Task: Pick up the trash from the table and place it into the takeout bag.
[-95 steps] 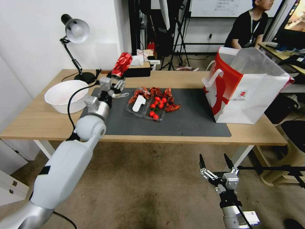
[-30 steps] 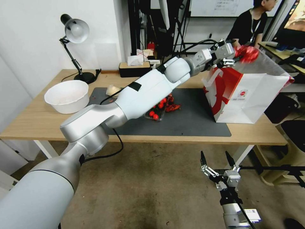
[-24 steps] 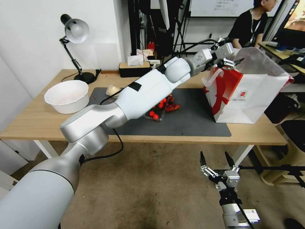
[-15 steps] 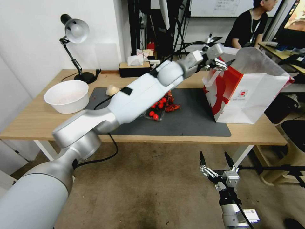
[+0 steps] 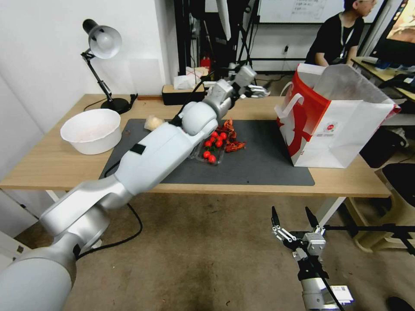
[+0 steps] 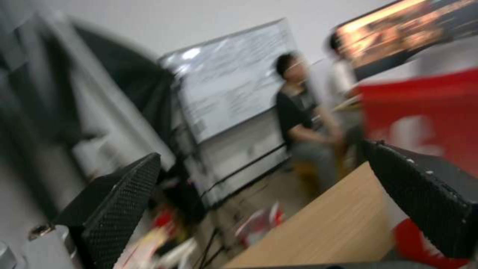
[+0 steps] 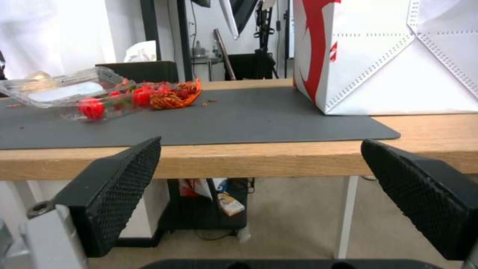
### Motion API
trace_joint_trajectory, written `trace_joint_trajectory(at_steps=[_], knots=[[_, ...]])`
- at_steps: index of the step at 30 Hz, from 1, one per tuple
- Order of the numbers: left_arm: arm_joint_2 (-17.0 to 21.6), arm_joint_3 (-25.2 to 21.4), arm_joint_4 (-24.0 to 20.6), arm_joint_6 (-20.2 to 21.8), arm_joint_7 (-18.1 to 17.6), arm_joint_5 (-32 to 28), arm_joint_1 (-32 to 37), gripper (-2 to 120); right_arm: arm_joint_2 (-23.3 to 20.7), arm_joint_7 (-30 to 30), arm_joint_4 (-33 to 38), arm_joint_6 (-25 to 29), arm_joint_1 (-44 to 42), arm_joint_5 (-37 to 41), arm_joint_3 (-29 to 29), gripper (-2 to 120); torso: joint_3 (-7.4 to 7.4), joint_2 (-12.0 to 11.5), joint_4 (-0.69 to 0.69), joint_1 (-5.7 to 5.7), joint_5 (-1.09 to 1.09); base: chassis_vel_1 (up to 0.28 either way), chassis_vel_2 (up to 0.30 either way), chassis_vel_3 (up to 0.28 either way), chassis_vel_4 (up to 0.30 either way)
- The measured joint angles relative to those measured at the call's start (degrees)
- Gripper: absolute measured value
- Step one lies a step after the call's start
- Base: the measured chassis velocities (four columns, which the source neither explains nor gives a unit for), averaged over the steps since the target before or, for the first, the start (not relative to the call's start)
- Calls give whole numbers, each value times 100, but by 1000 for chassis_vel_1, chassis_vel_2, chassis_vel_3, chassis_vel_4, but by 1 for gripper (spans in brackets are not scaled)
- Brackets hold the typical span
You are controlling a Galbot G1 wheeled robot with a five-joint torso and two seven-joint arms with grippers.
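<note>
My left gripper (image 5: pixel 258 90) hangs open and empty above the far side of the table (image 5: pixel 52 164), a short way left of the takeout bag (image 5: pixel 341 129). In the left wrist view its fingers (image 6: pixel 119 201) stand wide apart, with the bag's red panel (image 6: pixel 428 104) close by. Trash on the table: a pale shallow bowl (image 5: pixel 90 129) at the left and a pale wad (image 5: pixel 152 122) on the dark mat (image 5: pixel 259 164). My right gripper (image 5: pixel 290 212) waits open below the table's front edge, facing the mat (image 7: pixel 239 119) and the bag (image 7: pixel 388 59).
A clear tray of red tomatoes and red shells (image 5: pixel 214 149) lies mid-mat, partly behind my left arm. A desk lamp (image 5: pixel 101 47) stands at the back left and a dark tissue box (image 5: pixel 179 93) at the back edge. A chair (image 5: pixel 397 181) is on the right.
The left gripper let the red can go over the bag's mouth, then swung back left, empty, to above the table's far side. The right arm stayed put.
</note>
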Motion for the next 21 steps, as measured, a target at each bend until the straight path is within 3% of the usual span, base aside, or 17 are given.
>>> trace_joint_trajectory(at_steps=[1, 2, 3, 4, 6, 14, 21], knots=[[39, -91, -199, 334, -573, -137, 186, 100, 6, 0, 16, 0, -9, -12, 6, 100, 0, 0, 1, 0, 0, 0, 0, 0, 0], [48, -114, -244, 396, -700, -176, 237, 100, 7, 0, 18, 0, -10, -13, 7, 100, 0, 0, 1, 0, 1, 0, 0, 0, 0], [96, -190, -413, 610, -1156, -350, 413, 100, 6, 0, 25, -1, -17, -23, 11, 100, 0, 0, 1, 0, 0, 0, 0, 0, 0], [96, -190, -413, 610, -1156, -350, 413, 100, 6, 0, 25, -1, -17, -23, 11, 100, 0, 0, 1, 0, 0, 0, 0, 0, 0], [147, -291, -535, 699, -1574, -449, 601, 100, 3, 1, 28, -1, -19, -30, 12, 100, 0, 0, 1, 0, 1, 0, 0, 0, 0], [404, -840, -943, 751, -2132, -554, 1312, 100, 5, 1, 38, -4, -27, -46, 4, 100, 0, 0, 1, 0, 0, 0, 0, 0, 0], [712, -1371, -1435, 732, -2217, -387, 2176, 100, 0, 2, 39, -8, -31, -75, -21, 100, 0, 0, 1, 0, -1, 0, 0, 0, 0]])
